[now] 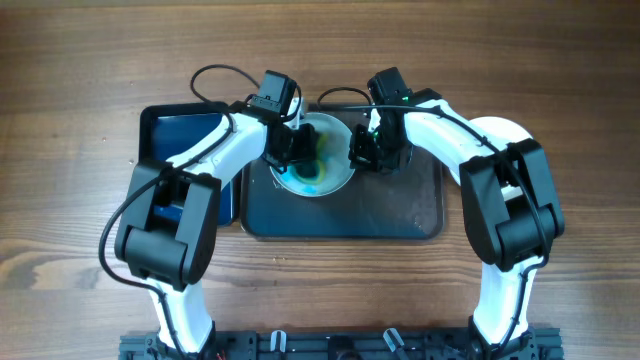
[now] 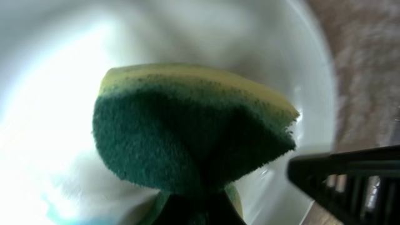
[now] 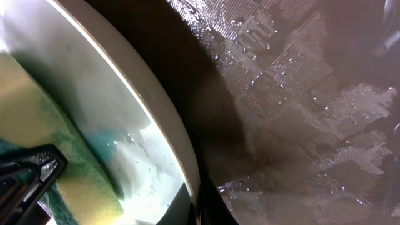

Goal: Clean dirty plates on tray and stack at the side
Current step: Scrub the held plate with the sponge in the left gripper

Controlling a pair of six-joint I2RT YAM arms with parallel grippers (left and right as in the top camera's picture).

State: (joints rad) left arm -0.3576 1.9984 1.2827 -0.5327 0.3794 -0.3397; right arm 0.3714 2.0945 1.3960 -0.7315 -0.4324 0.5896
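Scrubbing is in hand, I judge. The left jaws pinch the green-and-yellow sponge [image 2: 187, 131] and press it into the dirty plate [image 1: 325, 150], which sits on the tray [image 1: 400, 215] mid-table, toward the far edge. A blue smear [image 1: 310, 178] shows on the plate, so the next move calls for wiping over it. The right jaws sit at the plate's rim on the side toward the table's right edge, apparently steadying it; whether they clamp it I cannot tell.
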